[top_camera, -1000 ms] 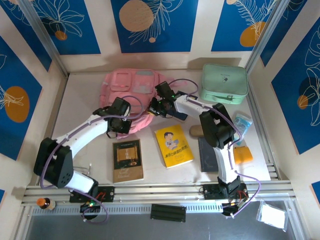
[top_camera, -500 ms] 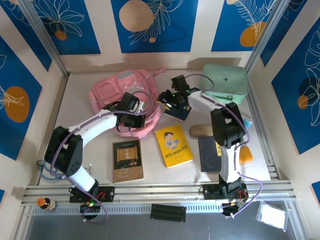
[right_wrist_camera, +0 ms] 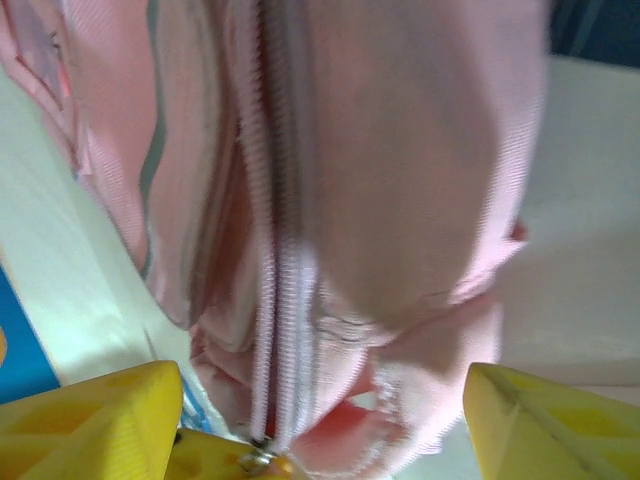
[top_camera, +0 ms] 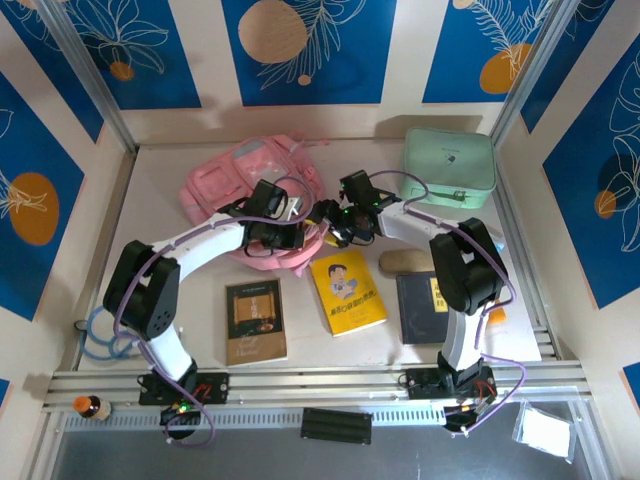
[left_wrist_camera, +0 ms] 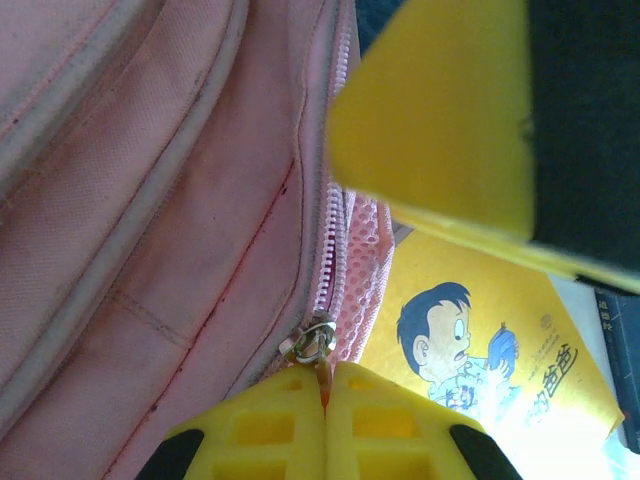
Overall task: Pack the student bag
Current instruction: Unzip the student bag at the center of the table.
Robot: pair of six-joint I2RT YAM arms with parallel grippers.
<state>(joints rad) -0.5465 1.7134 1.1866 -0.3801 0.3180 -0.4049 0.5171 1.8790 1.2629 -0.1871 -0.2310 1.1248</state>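
The student bag (top_camera: 232, 185) is a soft pink backpack lying at the back middle of the table. My left gripper (top_camera: 286, 236) sits at the bag's near right edge. In the left wrist view the left gripper (left_wrist_camera: 325, 398) is shut on the small zipper pull (left_wrist_camera: 322, 380), just below the metal slider (left_wrist_camera: 308, 343). My right gripper (top_camera: 335, 222) is right beside it, at the bag's right end. In the right wrist view the right gripper (right_wrist_camera: 320, 390) is open, with its yellow fingers (right_wrist_camera: 95, 420) wide apart around pink fabric and the zipper line (right_wrist_camera: 270, 260).
A mint green hard case (top_camera: 449, 167) stands at the back right. In front of the bag lie a yellow cartoon book (top_camera: 346, 290), a brown book (top_camera: 255, 320) and a dark notebook (top_camera: 417, 308). An orange item (top_camera: 487, 308) and a blue packet (top_camera: 487, 240) lie at the right.
The bag has turned and shifted left. My left gripper has moved right along its near edge. My right gripper moved a little to the right, staying by the bag's end.
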